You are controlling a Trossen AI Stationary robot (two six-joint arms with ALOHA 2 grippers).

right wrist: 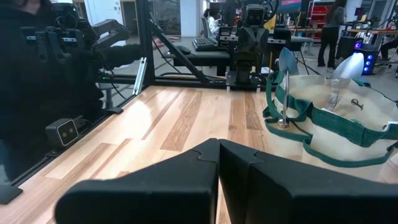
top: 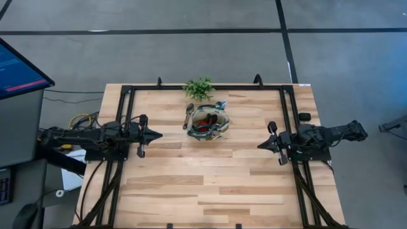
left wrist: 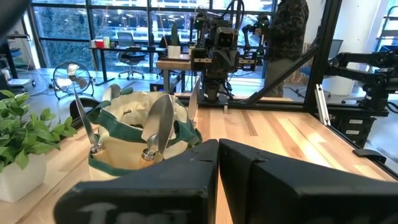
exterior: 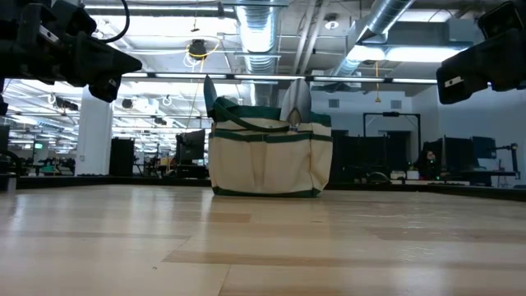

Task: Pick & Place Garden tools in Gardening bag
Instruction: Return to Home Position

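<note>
Left gripper [top: 157,134] first: it sits well to the left of the gardening bag [exterior: 263,164], tip aimed at it, pincer closed tight and holding nothing. On to the bag itself, upright on the table [top: 210,184] between the two arms. Silver trowels [left wrist: 163,118] poke blade-up out of its mouth, and a red-and-black item [top: 205,123] lies down inside. A leafy plant [top: 199,88] stands just behind the bag. No tool shows on the wood around it, so the loading looks finished.

Over to the right gripper [top: 261,145], well to the bag's right and a touch nearer the front edge. Its pincer is closed too, nothing in it.

Heading home, I'd say the trick is to pull each arm straight back from the bag with the fingers kept together. Sweep clear of the loop handles and those upright blades, since one brush could tip a soft tote.

Writing? No label or brand reads on the bag. The blue monitor [top: 19,67] far to its left shows text too small to make out.
</note>
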